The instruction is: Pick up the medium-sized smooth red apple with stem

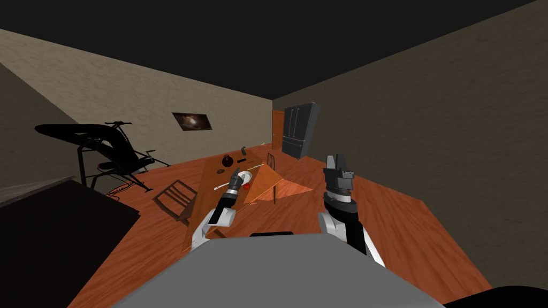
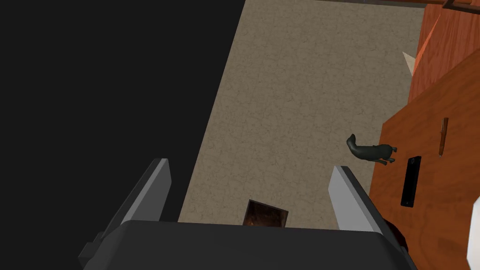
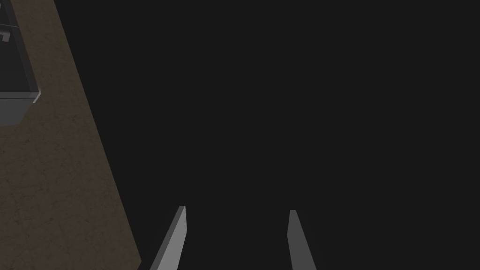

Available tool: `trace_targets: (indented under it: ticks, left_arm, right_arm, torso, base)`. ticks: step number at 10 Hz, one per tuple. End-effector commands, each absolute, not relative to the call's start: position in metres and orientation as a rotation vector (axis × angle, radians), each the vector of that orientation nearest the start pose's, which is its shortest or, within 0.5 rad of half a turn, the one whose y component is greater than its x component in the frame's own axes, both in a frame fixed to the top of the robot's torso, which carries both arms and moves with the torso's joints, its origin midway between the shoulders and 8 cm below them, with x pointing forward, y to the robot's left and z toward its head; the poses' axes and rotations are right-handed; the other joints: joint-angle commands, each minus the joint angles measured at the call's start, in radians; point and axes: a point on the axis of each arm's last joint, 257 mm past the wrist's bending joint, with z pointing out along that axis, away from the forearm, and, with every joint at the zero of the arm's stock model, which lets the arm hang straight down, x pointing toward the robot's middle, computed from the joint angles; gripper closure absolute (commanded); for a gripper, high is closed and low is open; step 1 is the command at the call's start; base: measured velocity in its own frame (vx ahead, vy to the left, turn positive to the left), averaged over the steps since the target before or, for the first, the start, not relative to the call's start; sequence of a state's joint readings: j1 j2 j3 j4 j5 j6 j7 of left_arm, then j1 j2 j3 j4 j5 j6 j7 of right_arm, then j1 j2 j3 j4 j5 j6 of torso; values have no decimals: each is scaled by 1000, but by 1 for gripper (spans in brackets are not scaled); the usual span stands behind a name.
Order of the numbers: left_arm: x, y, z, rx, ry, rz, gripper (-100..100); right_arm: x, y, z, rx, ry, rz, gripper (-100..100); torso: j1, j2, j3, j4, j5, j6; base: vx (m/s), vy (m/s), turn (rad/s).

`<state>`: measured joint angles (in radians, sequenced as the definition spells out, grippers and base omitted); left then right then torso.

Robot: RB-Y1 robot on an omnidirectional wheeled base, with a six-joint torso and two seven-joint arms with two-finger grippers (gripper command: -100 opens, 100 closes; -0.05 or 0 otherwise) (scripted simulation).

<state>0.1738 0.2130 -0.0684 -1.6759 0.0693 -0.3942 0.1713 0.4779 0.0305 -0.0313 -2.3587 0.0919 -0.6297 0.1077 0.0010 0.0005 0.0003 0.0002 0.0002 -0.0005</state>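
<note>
Both pairs of jaws stand spread, empty. In the head view, the red apple (image 1: 246,186) lies on the wooden table (image 1: 210,188) just beside a white dish (image 1: 245,176), at five o'clock of the left gripper (image 1: 236,171); the right gripper (image 1: 337,159) hangs well apart at three o'clock. The left wrist view adds a black slab (image 2: 411,182) and a dark animal figure (image 2: 370,151).

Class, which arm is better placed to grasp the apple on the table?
Left: the left arm reaches over the table, jaws open, close to the apple; the right arm stands raised beyond the table's edge.
</note>
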Motion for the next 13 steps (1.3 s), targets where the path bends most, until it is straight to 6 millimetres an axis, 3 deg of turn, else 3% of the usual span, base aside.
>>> trace_targets:
  ticks: [1,3,6,7,13]
  left_arm:
    - [488,258,-176,-1005,1031,-1444,-100]
    - [495,262,-200,-1063,1057,-1437,-100]
    - [500,267,-226,-1127,1083,-1425,-100]
    - [500,267,-226,-1127,1083,-1425,-100]
    - [511,279,-283,-1285,1127,-1402,-100]
  right_arm:
    - [302,-267,86,400,503,1160,0]
    - [302,-267,86,400,503,1160,0]
    - [302,-267,86,400,503,1161,0]
    - [302,-267,86,400,503,1160,0]
    - [302,-267,86,400,503,1160,0]
  torso:
    - [0,0,0,0,0,0]
    - [0,0,0,0,0,0]
    - [0,0,0,0,0,0]
    - [0,0,0,0,0,0]
    - [0,0,0,0,0,0]
  base:
    - [-15,7,-140]
    - [-19,12,-92]
    - [-18,11,-81]
    - [-9,5,3]
    - [-11,14,-93]
